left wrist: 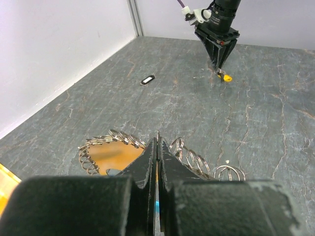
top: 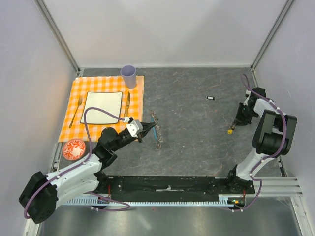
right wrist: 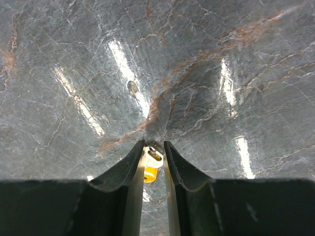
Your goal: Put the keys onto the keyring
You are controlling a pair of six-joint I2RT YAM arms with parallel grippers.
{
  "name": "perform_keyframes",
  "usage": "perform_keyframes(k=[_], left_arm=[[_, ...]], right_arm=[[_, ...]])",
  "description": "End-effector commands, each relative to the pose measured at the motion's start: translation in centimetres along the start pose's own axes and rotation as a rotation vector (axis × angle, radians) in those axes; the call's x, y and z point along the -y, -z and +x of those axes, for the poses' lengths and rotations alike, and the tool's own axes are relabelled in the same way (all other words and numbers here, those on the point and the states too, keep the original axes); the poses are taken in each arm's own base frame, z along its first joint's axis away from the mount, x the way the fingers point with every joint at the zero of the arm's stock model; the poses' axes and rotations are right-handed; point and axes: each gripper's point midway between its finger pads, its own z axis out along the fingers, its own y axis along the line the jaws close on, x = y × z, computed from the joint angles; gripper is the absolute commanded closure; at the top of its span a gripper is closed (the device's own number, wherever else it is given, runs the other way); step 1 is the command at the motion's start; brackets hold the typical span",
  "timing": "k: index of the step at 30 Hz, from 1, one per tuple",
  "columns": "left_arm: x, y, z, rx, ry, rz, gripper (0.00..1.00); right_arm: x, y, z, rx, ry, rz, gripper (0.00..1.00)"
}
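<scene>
The keyring (top: 157, 130), a loop of grey chain with a blue section, is held up above the table. My left gripper (top: 146, 129) is shut on its blue section. In the left wrist view the chain coils (left wrist: 114, 139) spread to both sides of the closed fingertips (left wrist: 147, 162). A sliver of blue (left wrist: 156, 204) shows between them. My right gripper (top: 233, 127) points down at the table on the right. Its jaws are narrowed onto the yellow-orange key (right wrist: 153, 164), which fills the gap and rests on the table. A black key with a white centre (top: 211, 98) lies alone further back.
An orange checked placemat (top: 138, 88) at the back left holds a white plate (top: 102, 107), a fork (top: 75, 113), a knife (top: 127, 102) and a purple cup (top: 128, 76). A red patterned bowl (top: 74, 148) sits near the left wall. Walls enclose three sides.
</scene>
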Motion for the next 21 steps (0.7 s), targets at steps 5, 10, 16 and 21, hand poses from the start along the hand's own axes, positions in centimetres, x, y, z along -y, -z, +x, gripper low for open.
perform_keyframes(k=[5,10,16,21], left_arm=[[-0.56,-0.19,-3.27,0.1,-0.072,-0.013,0.98],[-0.51,-0.26,-3.19,0.097,-0.069,-0.01,0.98],[-0.51,-0.28,-3.18,0.097,-0.069,-0.01,0.98],[-0.46,-0.26,-3.23,0.099,-0.068,-0.007,0.98]], right_arm=[[-0.11,0.14,-1.11,0.015,0.018,-0.01,0.73],[-0.2,0.34,-1.04,0.018,0.016,-0.013,0.75],[-0.67,0.7,-0.86,0.022,0.011,-0.034,0.75],[-0.78,0.82,-0.69,0.022,0.004,-0.039,0.75]])
